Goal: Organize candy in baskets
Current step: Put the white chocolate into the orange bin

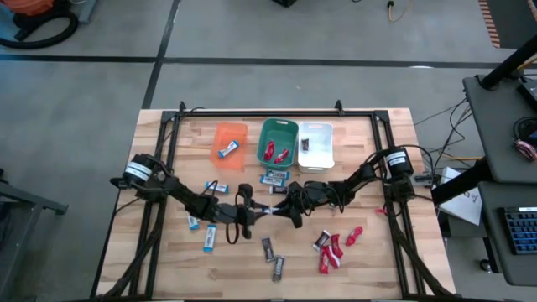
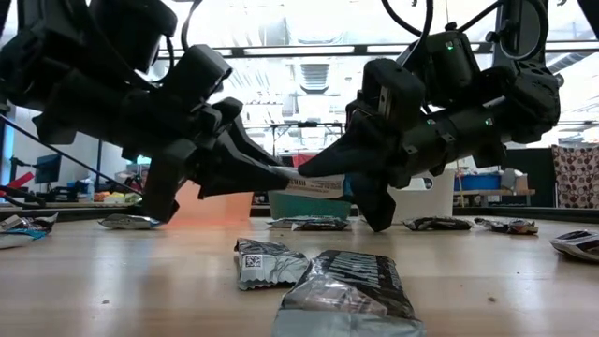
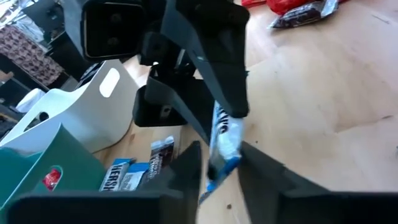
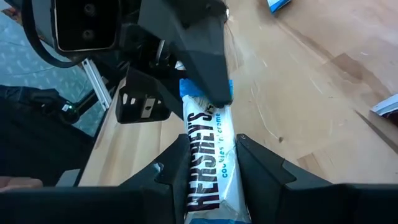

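A blue-and-white candy bar (image 1: pixel 270 210) hangs over the middle of the table between my two grippers. My left gripper (image 1: pixel 254 212) comes at it from the table's left and is shut on one end. My right gripper (image 1: pixel 288 208) comes from the right and is shut on the other end. At the far edge stand three baskets: orange (image 1: pixel 239 130) with a blue bar inside, teal (image 1: pixel 278 126) with red candy, and white (image 1: pixel 323 155) with a dark bar. My left gripper pinches the bar's blue end (image 3: pixel 219 169) between its two fingers (image 3: pixel 186 171). The fingers come about level from the table's left and lie along the bar. The bar is clear of the table. My right gripper pinches the bar's other end (image 4: pixel 208 177) between its two fingers (image 4: pixel 261 168), printed face toward the wrist camera. The fingers come about level from the table's right and lie along the bar. The bar (image 2: pixel 314 185) hangs roughly level above the wood.
Loose candy lies around the arms: red bars (image 1: pixel 334 247) at the near right, dark bars (image 1: pixel 273 256) at the near middle, blue bars (image 1: pixel 210 239) at the near left, and more (image 1: pixel 275 178) before the teal basket. A black frame (image 1: pixel 252 113) edges the table.
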Motion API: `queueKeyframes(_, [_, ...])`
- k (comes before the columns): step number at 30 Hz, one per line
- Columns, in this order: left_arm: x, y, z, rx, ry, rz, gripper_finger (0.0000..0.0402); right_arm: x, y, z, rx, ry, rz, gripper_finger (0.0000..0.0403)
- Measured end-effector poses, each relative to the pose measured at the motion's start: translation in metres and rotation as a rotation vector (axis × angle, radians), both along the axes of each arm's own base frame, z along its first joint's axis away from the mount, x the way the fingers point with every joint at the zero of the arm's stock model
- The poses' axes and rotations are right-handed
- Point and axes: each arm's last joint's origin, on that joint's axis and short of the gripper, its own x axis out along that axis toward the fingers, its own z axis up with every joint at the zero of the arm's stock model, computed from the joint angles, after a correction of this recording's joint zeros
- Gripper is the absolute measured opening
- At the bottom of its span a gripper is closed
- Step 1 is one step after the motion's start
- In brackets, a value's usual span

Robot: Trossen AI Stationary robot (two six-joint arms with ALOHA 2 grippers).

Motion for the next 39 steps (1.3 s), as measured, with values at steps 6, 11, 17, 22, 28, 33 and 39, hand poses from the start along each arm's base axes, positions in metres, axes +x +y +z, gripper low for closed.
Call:
queueKeyframes(6, [0.0, 0.0, 0.0, -0.016, -0.005, 0.009, 0.0018, 0.0, 0.0, 0.001, 0.049, 0.009, -0.016, 0.0129])
queueKeyframes(11, [0.0, 0.001, 0.004, -0.022, -0.016, 0.013, 0.0023, 0.0, 0.0, 0.002, 0.066, 0.009, -0.018, 0.0161])
queueKeyframes(17, [-0.006, 0.003, 0.022, -0.02, -0.001, 0.013, 0.001, 0.0, 0.001, 0.013, 0.086, -0.001, 0.006, 0.0176])
queueKeyframes(22, [-0.02, 0.007, 0.048, -0.047, 0.043, 0.03, 0.001, 0.0, 0.0, 0.023, 0.09, -0.033, 0.014, 0.0177])
queueKeyframes(28, [-0.044, 0.019, 0.084, -0.047, 0.063, 0.146, 0.001, -0.002, 0.0, 0.038, 0.081, -0.058, 0.04, 0.0177])
queueKeyframes(33, [-0.069, 0.036, 0.109, -0.014, 0.063, 0.285, 0.001, -0.005, 0.0, 0.047, 0.043, -0.049, 0.044, 0.0175])
queueKeyframes(39, [-0.093, 0.069, 0.122, -0.03, 0.115, 0.439, 0.001, -0.01, -0.001, 0.059, 0.011, -0.024, 0.048, 0.0169])
